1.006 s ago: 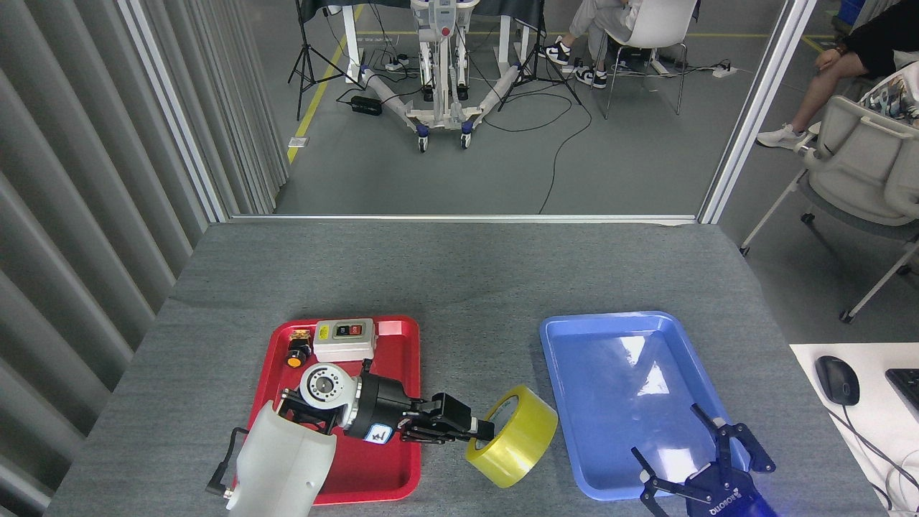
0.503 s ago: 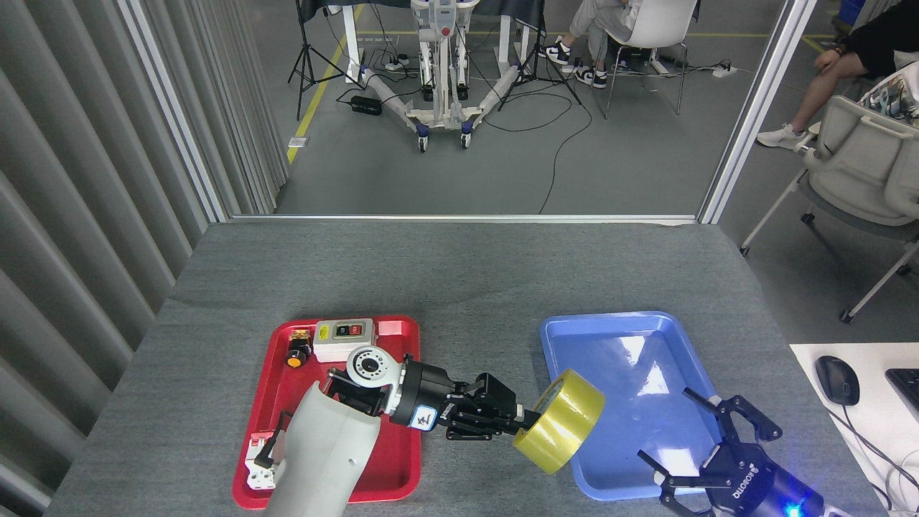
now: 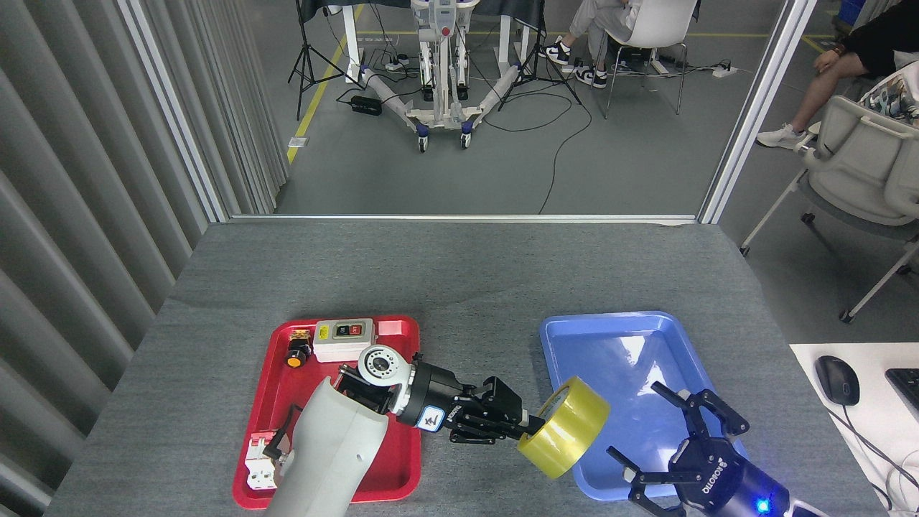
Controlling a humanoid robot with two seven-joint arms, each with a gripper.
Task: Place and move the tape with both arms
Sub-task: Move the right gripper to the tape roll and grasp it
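The wide roll of translucent yellow packing tape [image 3: 565,437] hangs over the shallow blue plastic tray's [image 3: 574,337] near-left rim, pinched by my left pincer [image 3: 528,429]. My right pincer [image 3: 671,438], fingers spread, moves in just beside it; I should centre it before closing.

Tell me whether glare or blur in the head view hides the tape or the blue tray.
Head view: sharp throughout, no motion blur. White glare patches sit on the blue tray floor, behind the tape, whose yellow outline stays clear in the left tool. The open right tool reads dark but crisp.
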